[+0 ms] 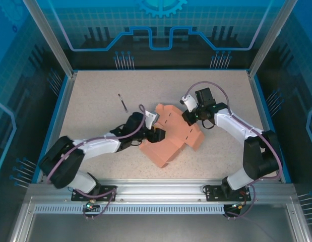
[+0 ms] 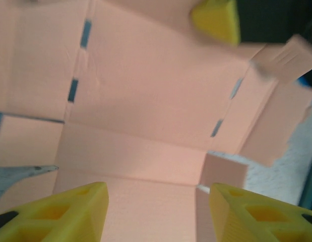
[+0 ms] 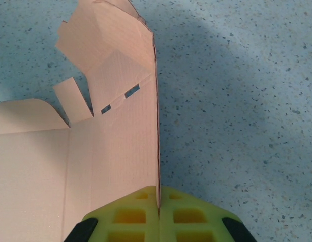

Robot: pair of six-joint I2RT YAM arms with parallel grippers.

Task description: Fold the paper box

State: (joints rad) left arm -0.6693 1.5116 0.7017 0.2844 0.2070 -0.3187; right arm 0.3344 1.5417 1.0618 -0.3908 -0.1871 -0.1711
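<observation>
The paper box is a salmon-orange die-cut sheet, partly folded, lying mid-table between the two arms. My left gripper sits at its left edge. In the left wrist view its yellow fingers stand apart over a creased panel of the paper box, and nothing is between them, so the left gripper is open. My right gripper is at the sheet's far right side. In the right wrist view the right gripper is shut on the edge of an upright panel of the paper box.
A thin dark stick lies on the speckled table to the far left of the sheet. Metal rails and blue walls border the table on all sides.
</observation>
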